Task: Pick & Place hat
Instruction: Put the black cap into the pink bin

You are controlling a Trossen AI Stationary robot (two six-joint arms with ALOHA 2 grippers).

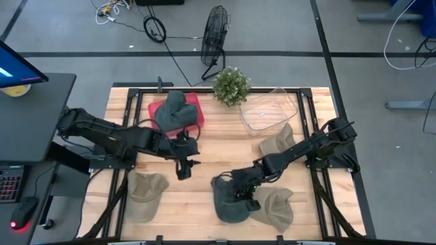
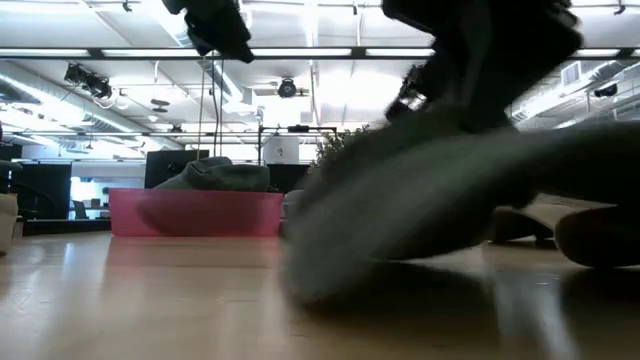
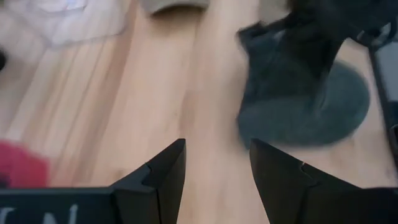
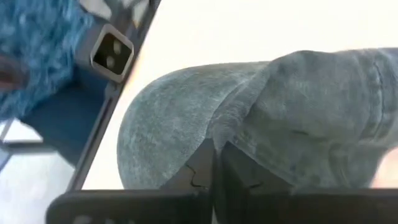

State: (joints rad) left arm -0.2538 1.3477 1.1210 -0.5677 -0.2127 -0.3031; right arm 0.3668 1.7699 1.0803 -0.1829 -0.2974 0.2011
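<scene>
A dark grey cap [image 1: 230,202] lies near the table's near edge, with my right gripper [image 1: 240,190] over it and shut on its cloth. In the low view the same cap [image 2: 450,200] fills the right half, tilted under the gripper [image 2: 480,60]. A second dark grey hat [image 1: 174,109] rests in the red bin [image 1: 197,102] at the far left. My left gripper [image 1: 184,168] hovers open over bare wood between the bin and the cap; its fingers [image 3: 214,168] hold nothing. My right gripper pinches a raised fold of the cap's cloth [image 4: 239,130] between its two shut fingers [image 4: 202,171], near where the crown meets the brim. It comes from above, slanting in from the table's right. The cap hangs tilted below it, its low edge [image 2: 310,285] at the tabletop.
Three tan hats lie on the wood: one near left [image 1: 146,194], one beside the grey cap [image 1: 278,207], one at mid right [image 1: 278,141]. A clear plastic container [image 1: 269,109] and a small plant [image 1: 231,85] stand at the far edge.
</scene>
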